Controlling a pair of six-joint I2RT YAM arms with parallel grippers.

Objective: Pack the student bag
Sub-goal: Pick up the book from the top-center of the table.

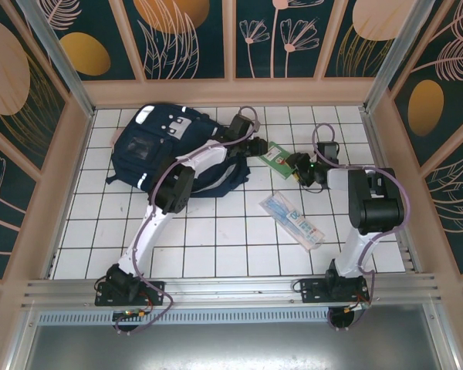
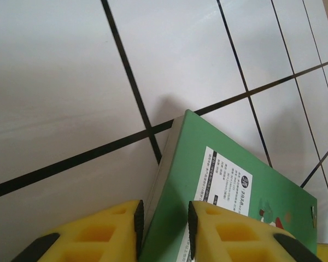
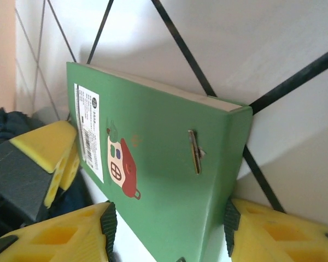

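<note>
Three patterned walls (image 1: pixel 193 38) enclose white gridded tabletop (image 1: pixel 216 239); student bag (image 1: pixel 150 146) far-left.

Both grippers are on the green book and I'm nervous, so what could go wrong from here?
First, the left gripper pinches just an edge of the green book near a corner; if the right gripper lets go, the book could swing or slip out. Second, both pulling at once could bend the cover. Third, I can't see an opening on the student bag, so the book may catch on fabric.
</note>
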